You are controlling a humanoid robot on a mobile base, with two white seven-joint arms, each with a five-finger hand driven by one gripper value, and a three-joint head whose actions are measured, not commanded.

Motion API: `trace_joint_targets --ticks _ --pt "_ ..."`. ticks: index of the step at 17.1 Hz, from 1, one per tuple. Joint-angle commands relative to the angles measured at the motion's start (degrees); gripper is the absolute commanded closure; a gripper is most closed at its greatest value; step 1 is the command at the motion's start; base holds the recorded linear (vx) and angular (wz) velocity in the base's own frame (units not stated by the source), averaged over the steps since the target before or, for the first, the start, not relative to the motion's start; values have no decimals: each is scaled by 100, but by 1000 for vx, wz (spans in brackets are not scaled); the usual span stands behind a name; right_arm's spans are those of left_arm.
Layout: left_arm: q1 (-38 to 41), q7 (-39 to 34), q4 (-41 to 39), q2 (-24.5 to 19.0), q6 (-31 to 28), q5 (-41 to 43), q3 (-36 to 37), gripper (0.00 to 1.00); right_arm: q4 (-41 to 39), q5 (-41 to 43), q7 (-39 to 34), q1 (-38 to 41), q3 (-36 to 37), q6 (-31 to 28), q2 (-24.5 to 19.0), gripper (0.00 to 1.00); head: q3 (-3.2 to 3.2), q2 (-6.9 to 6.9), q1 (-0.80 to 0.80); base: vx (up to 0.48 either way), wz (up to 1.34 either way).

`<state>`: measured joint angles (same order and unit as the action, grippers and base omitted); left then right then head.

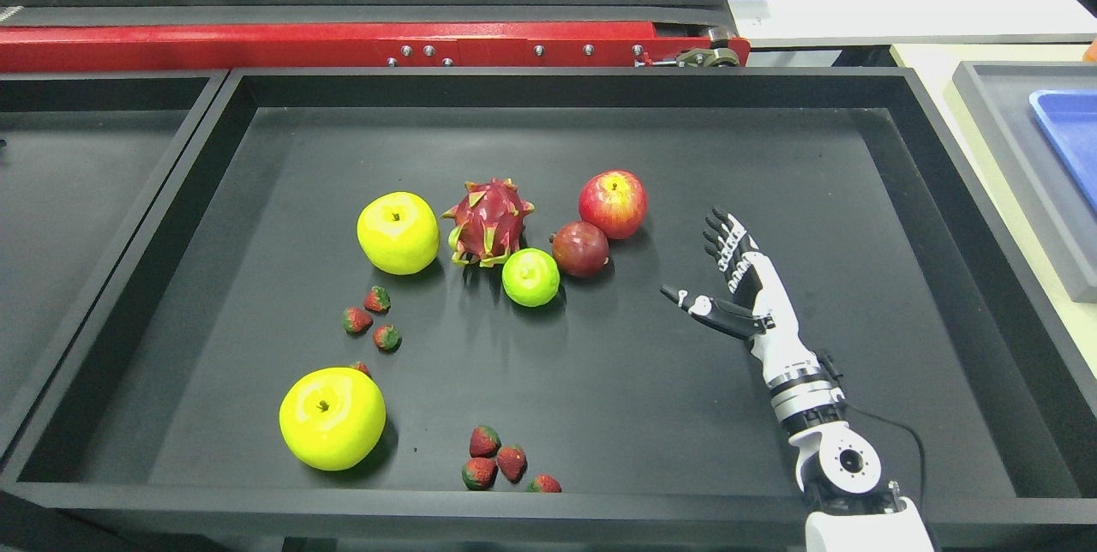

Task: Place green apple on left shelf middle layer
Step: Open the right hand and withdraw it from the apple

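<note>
Right hand [728, 278]: fingers spread wide, thumb out to the side, holding nothing; hovers over the bare floor of the black tray [934, 192].
Green apple [530, 277]: small, bright green, well to the hand's left at about thumb level; touching or nearly touching the dragon fruit [488, 222] and the dark red fruit [580, 249].
Red apple [613, 204]: nearer the hand, up and left of the fingertips.
Advice: approach from the open near side, close below the widest part, avoid nudging neighbours.
Shelf: not in view.

The right hand [728, 273] is white-shelled with black-jointed fingers, a ringed silver wrist, a round screwed joint, and a thin black cable.
</note>
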<state>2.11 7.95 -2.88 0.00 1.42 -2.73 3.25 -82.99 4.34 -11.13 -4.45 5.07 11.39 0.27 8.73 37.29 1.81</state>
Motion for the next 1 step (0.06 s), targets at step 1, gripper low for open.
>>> trace_joint_targets --ticks 1 --pt "0 5 7 -100 -1 0 0 0 -226 111 -48 93 336 4 73 0 0 0 0 0 0"
